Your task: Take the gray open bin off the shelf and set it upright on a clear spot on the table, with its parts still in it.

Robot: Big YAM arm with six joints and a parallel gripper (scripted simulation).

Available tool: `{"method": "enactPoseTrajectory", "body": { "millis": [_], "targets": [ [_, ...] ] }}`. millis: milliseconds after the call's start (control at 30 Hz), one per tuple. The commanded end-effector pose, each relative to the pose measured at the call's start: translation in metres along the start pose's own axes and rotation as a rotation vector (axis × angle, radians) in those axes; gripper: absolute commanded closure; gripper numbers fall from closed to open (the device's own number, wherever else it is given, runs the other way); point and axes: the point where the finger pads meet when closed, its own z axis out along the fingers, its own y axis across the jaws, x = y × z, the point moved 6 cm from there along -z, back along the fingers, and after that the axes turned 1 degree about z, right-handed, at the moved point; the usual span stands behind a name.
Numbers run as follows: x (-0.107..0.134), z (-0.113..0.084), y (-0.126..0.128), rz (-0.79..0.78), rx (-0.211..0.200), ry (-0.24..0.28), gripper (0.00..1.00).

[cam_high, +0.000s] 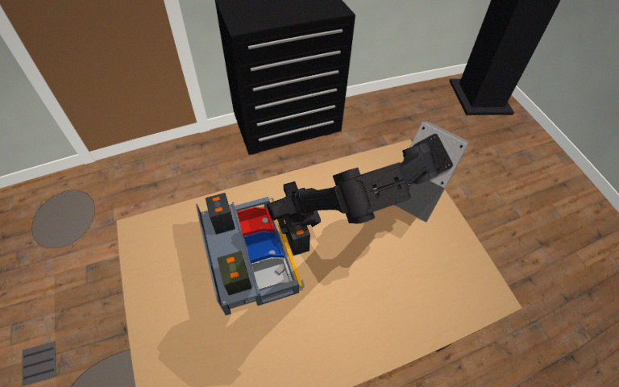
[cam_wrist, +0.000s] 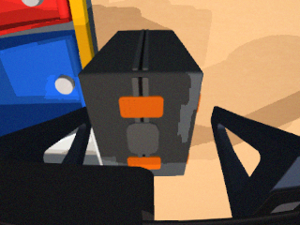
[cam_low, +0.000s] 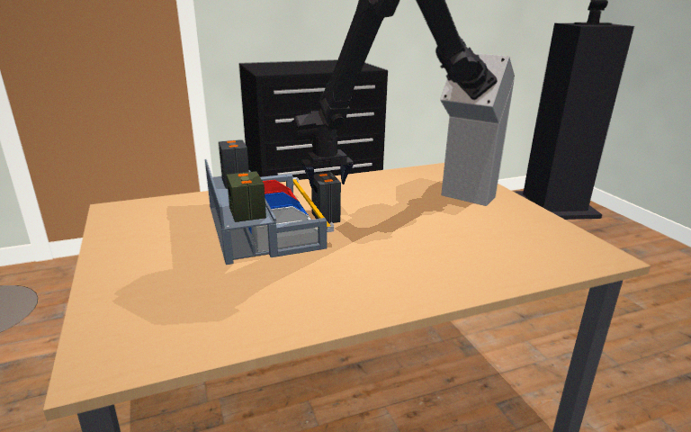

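Note:
The gray open bin point(cam_high: 267, 277) point(cam_low: 291, 216) sits in the shelf point(cam_high: 218, 242) point(cam_low: 300, 249), at the end nearest the top and exterior views, beside the blue bin. A small gray part point(cam_high: 280, 271) shows inside it. In the wrist view only a pale bit of it shows past the left finger. A yellow bar point(cam_high: 294, 268) point(cam_low: 310, 201) point(cam_wrist: 81, 23) runs along the shelf's open side. My gripper point(cam_low: 327, 179) point(cam_wrist: 151, 112) is open, pointing down, over a black case point(cam_high: 300, 239) point(cam_low: 327, 198) point(cam_wrist: 141, 84) outside the bar. Its fingers stand on either side of the case's top, not closed on it.
A red bin point(cam_high: 255, 221) point(cam_low: 277, 187) and a blue bin point(cam_high: 263, 246) point(cam_low: 284, 201) point(cam_wrist: 37, 61) share the shelf with the gray one. A dark case point(cam_high: 219, 212) point(cam_low: 233, 157) and a green case point(cam_high: 233, 272) point(cam_low: 246, 195) stand on its upper deck. The table point(cam_high: 388, 292) point(cam_low: 408, 274) extends toward the top and exterior views.

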Motion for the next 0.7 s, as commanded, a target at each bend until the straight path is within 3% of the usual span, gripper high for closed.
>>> {"method": "enactPoseTrajectory", "body": {
  "millis": [0, 133, 167, 267, 500, 667],
  "targets": [
    [0.005, 0.009, 0.006, -0.009, -0.014, 0.007, 0.0],
    [0.005, 0.012, 0.006, -0.009, -0.014, 0.008, 0.0],
    [0.008, 0.001, 0.017, -0.022, -0.048, 0.004, 0.0],
    [0.005, 0.017, 0.005, -0.008, -0.013, 0.007, 0.0],
    [0.005, 0.018, 0.009, -0.014, -0.026, 0.006, 0.0],
    [0.005, 0.024, 0.006, -0.012, -0.014, 0.008, 0.0]
  ]
}}
